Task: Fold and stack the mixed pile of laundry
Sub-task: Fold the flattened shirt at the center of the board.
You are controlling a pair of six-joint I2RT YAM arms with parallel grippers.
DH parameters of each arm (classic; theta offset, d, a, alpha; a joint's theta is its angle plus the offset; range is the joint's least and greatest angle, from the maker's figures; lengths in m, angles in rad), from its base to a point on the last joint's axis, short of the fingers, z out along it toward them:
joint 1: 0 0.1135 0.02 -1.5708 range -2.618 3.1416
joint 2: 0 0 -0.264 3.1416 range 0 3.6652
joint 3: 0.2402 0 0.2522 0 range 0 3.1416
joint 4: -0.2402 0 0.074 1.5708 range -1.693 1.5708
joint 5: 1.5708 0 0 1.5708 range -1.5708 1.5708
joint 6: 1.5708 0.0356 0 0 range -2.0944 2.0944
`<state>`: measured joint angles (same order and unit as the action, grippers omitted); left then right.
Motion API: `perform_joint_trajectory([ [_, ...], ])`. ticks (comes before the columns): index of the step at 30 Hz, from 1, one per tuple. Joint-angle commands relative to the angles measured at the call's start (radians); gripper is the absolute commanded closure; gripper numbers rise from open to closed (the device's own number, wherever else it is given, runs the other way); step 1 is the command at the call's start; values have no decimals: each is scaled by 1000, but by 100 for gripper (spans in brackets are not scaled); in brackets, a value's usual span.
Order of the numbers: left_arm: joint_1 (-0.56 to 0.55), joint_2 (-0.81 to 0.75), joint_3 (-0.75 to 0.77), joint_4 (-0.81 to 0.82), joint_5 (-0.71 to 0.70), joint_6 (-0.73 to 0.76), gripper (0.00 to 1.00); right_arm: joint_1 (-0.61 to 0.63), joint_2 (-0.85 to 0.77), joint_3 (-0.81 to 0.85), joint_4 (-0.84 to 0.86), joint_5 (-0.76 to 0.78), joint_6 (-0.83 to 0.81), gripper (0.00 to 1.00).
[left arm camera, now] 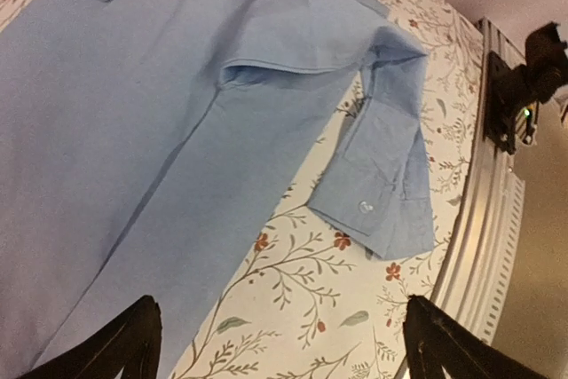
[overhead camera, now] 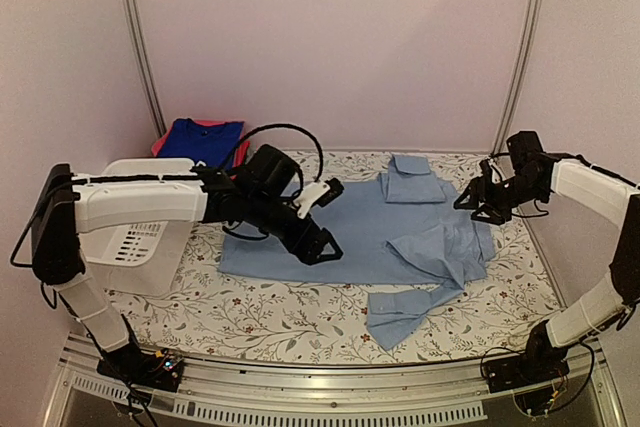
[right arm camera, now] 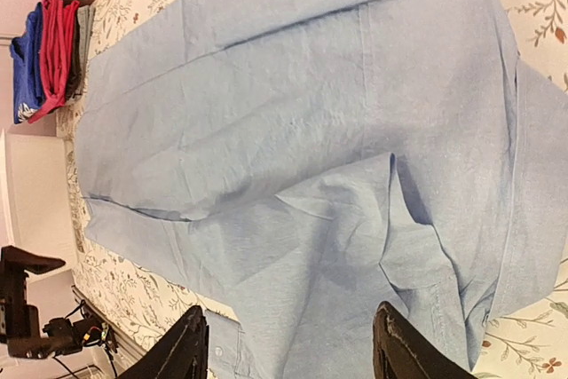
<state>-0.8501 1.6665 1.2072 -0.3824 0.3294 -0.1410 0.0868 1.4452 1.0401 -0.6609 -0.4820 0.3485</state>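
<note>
Left tool (overhead camera: 322, 217) moves well above pale-blue shirt (overhead camera: 400, 237).

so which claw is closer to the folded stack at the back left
left. the left claw hangs over the left half of the shirt, a little right of the folded stack; the right claw is over the shirt's right edge, far across from it

White-shelled arms (overhead camera: 130, 202) with black joints, black fingers (left arm camera: 124, 348), looping black cables (overhead camera: 283, 126)

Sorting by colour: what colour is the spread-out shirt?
The shirt is plain pale blue; the right wrist view shows it best.
</note>
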Motion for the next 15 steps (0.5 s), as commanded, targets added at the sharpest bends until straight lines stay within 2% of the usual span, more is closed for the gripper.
perform_joint_trajectory([
  [1,-167,153,114,-52,-20,191,6,1,-24,52,-43,16,-36,37],
  [7,-358,396,321,-138,-145,329,10,-17,-14,86,-48,-2,-55,37],
  [11,-407,512,408,-160,-166,339,14,-29,-12,98,-47,-25,-67,37],
  [15,-423,620,488,-210,-226,310,25,-34,-14,105,-48,-41,-83,36],
])
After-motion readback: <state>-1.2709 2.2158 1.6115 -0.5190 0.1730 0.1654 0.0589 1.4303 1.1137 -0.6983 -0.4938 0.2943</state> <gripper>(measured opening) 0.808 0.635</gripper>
